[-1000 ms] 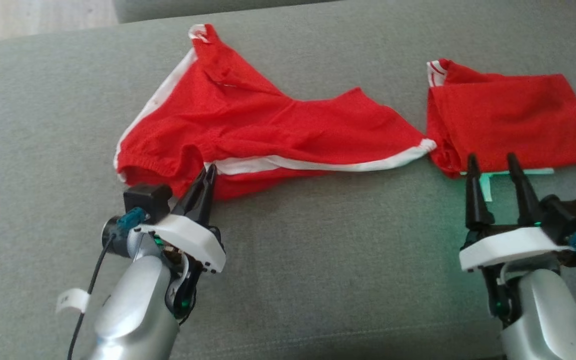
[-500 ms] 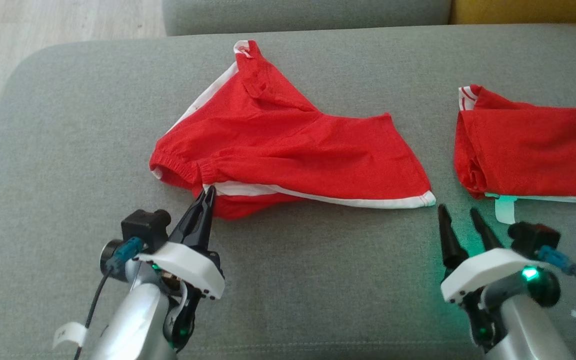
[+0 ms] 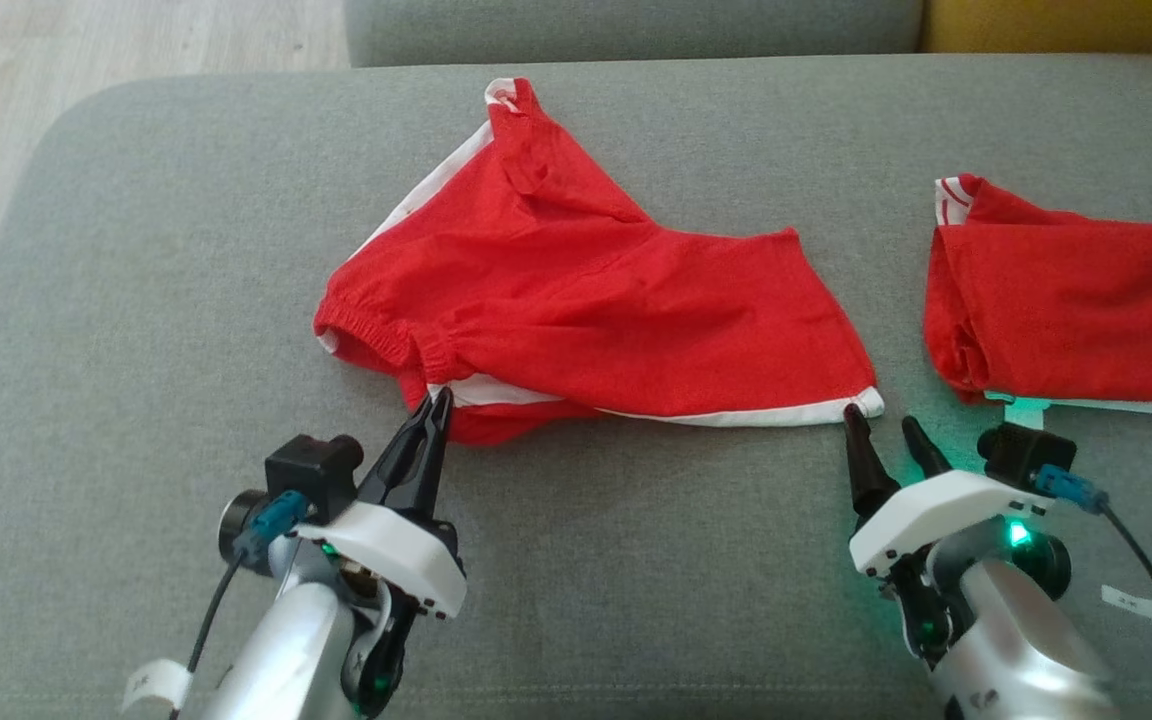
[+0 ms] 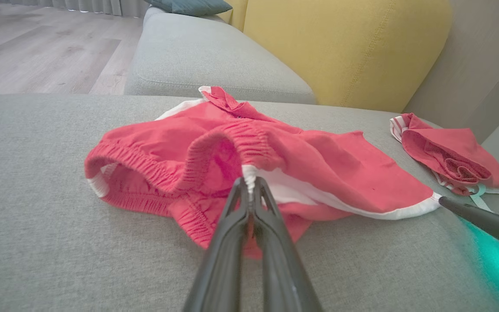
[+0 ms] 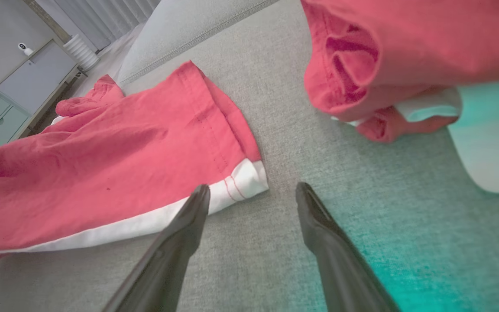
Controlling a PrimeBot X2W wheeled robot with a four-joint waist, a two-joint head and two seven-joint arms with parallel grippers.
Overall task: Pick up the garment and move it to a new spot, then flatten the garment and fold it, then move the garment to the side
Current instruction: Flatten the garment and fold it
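Observation:
Red shorts with white trim (image 3: 596, 300) lie spread and rumpled on the grey couch seat (image 3: 136, 300). My left gripper (image 3: 433, 410) is shut on the shorts' white-edged hem at their near left, seen pinched in the left wrist view (image 4: 249, 184). My right gripper (image 3: 881, 432) stands open just short of the shorts' near right corner (image 5: 245, 180), its left fingertip (image 5: 202, 193) at the white band; the shorts (image 5: 102, 160) fill the left of that view.
A second red garment (image 3: 1066, 300), folded, lies at the right with a pale tag (image 3: 1026, 410) under it. A yellow cushion (image 4: 340, 43) and grey couch back (image 3: 636, 25) stand behind. Wooden floor (image 3: 86, 50) lies beyond the seat's left edge.
The head camera has shifted, so the whole picture moved. My right gripper has come left from the folded garment to the shorts' near right corner. The left gripper keeps its hold.

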